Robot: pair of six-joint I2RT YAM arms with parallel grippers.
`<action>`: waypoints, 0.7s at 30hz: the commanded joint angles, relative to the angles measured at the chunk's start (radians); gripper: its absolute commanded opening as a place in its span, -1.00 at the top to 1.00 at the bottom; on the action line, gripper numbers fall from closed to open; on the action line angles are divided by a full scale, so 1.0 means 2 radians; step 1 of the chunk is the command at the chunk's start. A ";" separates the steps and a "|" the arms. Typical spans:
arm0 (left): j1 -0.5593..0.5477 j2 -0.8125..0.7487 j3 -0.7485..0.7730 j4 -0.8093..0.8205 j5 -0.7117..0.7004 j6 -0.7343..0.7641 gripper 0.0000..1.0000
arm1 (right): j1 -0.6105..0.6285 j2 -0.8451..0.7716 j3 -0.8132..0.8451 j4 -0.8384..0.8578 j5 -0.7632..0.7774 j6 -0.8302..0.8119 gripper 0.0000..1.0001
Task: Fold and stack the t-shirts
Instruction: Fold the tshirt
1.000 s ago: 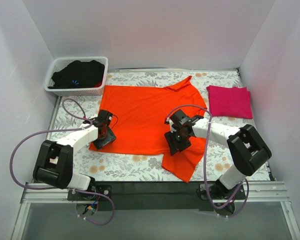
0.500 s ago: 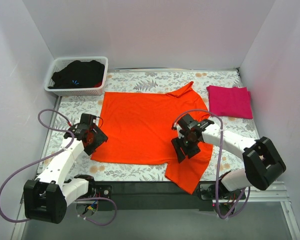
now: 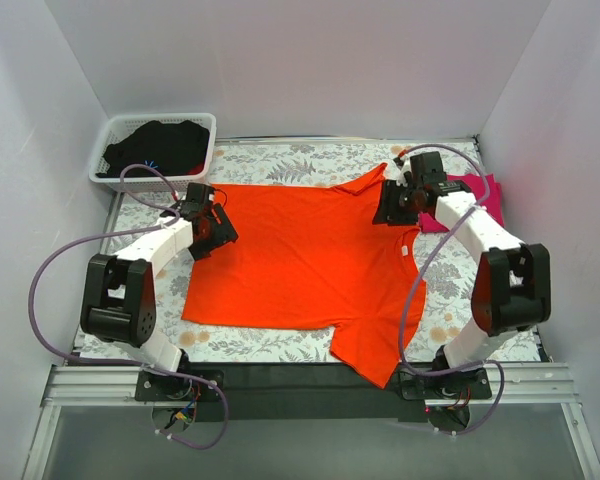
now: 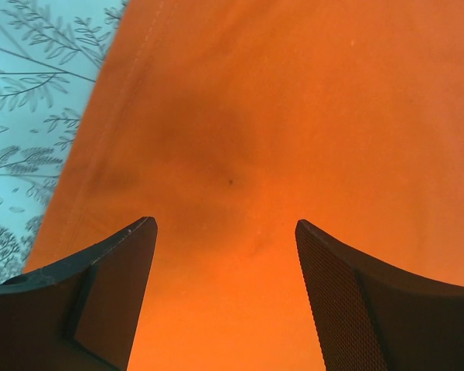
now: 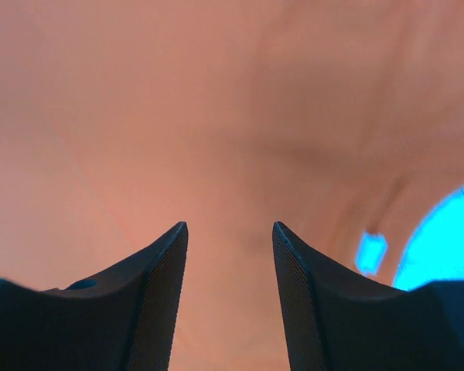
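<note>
Cloth filled the middle of the overhead view: the orange t-shirt [image 3: 310, 260] lay spread flat on the flower-patterned table [image 3: 280, 162], with one flap reaching toward the near edge on the right. The magenta t-shirt [image 3: 480, 192] sat folded at the far right, just beside the orange one and partly hidden by the right arm. A white basket [image 3: 160, 183] holding dark clothes [image 3: 155, 145] stood at the far left corner. The left gripper [image 3: 210, 230] was over the orange shirt's left edge, and the right gripper [image 3: 392, 205] was over its far right corner.

In the left wrist view, the left gripper's fingers [image 4: 100, 294] stood well spread, with bare orange cloth between them, its hemmed edge showing to the left, and nothing pinched.

In the right wrist view, the right gripper's fingers [image 5: 139, 309] stood apart with a clear gap. The cloth beyond was a close, blurred wash of orange, so I could not tell whether the tips touched it.
</note>
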 commanded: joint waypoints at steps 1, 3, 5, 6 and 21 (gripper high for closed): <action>-0.006 0.007 0.007 0.034 0.007 0.029 -0.34 | -0.009 0.056 0.037 0.127 -0.075 0.064 0.05; -0.011 0.008 -0.002 0.040 0.004 0.043 -0.34 | -0.010 0.083 0.046 0.168 -0.093 0.099 -0.02; -0.017 -0.005 -0.016 0.052 -0.001 0.051 -0.34 | -0.013 0.120 0.049 0.241 -0.103 0.158 -0.07; -0.019 -0.012 -0.033 0.059 -0.007 0.058 -0.34 | -0.013 0.132 0.047 0.267 -0.110 0.178 -0.11; -0.040 -0.061 -0.135 0.132 -0.016 0.069 -0.35 | -0.015 0.271 0.106 0.405 -0.020 0.331 -0.16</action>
